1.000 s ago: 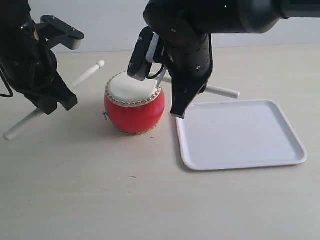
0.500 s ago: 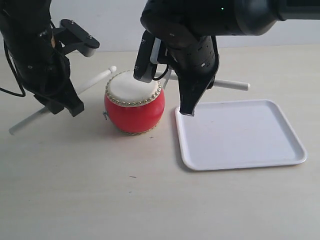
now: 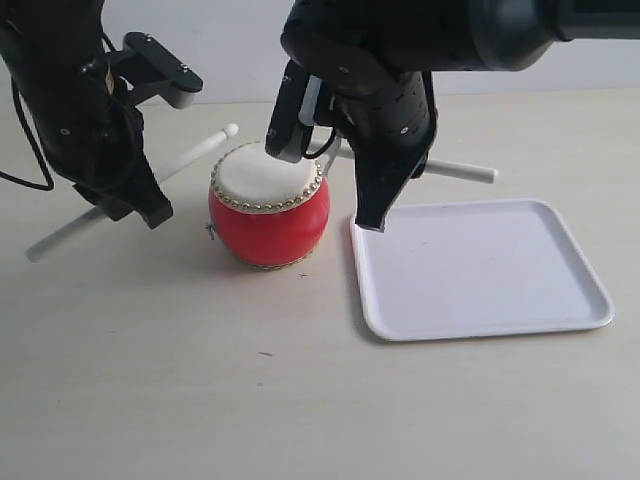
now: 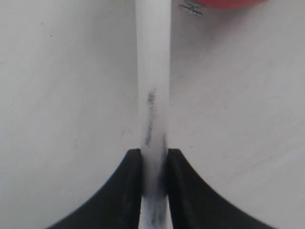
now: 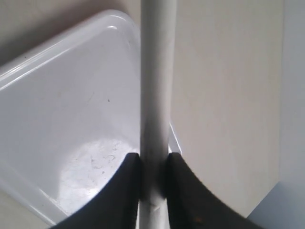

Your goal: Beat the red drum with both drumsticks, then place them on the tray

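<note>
Pinching a slim cream-white wooden drumstick point(image 4: 152, 71), the left gripper point(image 4: 153, 153) hangs beside the glossy red drum point(image 3: 268, 215). The right gripper point(image 5: 153, 157) clamps the second stick point(image 5: 156, 71) over a corner of the white tray point(image 3: 480, 270).

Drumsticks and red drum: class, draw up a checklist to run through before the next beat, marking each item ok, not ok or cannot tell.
1. The left pincer is shut on the left drumstick: ok.
2. The right pincer is shut on the right drumstick: ok.
3. The red drum stands upright, skin facing up: ok.
4. The left drumstick's tip is over the skin: cannot tell; it shows near the rim.
5. The right drumstick's tip is over the skin: cannot tell; the arm hides it.
6. The tray is bare, ready for the sticks: ok.
</note>
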Available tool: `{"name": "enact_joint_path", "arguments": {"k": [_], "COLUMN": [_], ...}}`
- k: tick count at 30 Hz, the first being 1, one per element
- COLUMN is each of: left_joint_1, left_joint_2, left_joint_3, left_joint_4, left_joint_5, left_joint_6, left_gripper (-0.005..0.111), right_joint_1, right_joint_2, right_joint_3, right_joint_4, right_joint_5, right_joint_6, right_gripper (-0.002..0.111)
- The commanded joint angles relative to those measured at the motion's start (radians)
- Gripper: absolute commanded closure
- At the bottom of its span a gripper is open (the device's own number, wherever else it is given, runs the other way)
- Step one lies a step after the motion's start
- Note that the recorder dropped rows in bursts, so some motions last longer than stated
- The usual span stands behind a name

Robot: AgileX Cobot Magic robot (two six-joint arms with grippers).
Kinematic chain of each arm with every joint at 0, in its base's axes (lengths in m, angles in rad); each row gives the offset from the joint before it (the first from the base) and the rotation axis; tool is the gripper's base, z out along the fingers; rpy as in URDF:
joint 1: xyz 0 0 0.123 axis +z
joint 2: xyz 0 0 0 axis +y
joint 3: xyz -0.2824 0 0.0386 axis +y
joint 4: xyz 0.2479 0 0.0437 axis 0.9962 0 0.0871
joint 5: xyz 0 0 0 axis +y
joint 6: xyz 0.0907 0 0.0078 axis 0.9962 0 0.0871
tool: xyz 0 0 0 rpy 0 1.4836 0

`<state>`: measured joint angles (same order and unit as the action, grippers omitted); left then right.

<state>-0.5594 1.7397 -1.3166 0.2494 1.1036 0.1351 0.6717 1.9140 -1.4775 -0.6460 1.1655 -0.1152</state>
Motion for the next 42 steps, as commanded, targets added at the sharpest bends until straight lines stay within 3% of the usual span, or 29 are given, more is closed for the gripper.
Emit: {"name": "enact_joint_path", "arguments": {"k": [1,6,10,14,24,35,42], "left_joint_1": [-0.036,-0.086,-0.086,-0.086,-0.086,-0.086,-0.086], "left_joint_2": [0.021,0.111,0.102,0.022,0.208,0.015,0.048], "left_joint_3": [-0.008,-0.008,-0.011,-0.061,-0.061,-0.149,-0.143], "left_joint_4": [0.042,0.167,0.218,0.188,0.106,0.102,0.102], "left_joint_5": [0.018,0.118,0.118,0.084,0.118,0.118,0.118], "left_joint_6": [0.025,0.019,-0.014,-0.034,0.035,0.035,0.021], "left_gripper": [0.107,0.107,0.107,0.107,0.107,0.107,0.107], "right_joint_1": [0.002,0.002,0.002,0.002,0.002,0.002,0.002], "right_joint_2": [-0.004,-0.004,0.000,0.101,-0.002,0.103,0.076], "right_joint_3": [-0.006,-0.006,-0.006,-0.006,-0.007,-0.007,-0.007], "right_joint_4": [-0.006,-0.009,-0.010,-0.038,-0.075,-0.030,-0.093], "right_joint_5": [-0.010,-0.008,-0.008,0.056,0.056,0.056,0.056], "right_joint_6": [0.011,0.009,-0.019,-0.093,-0.012,-0.020,-0.007], "right_gripper": [0.108,0.108,0.108,0.108,0.108,0.108,0.108]}}
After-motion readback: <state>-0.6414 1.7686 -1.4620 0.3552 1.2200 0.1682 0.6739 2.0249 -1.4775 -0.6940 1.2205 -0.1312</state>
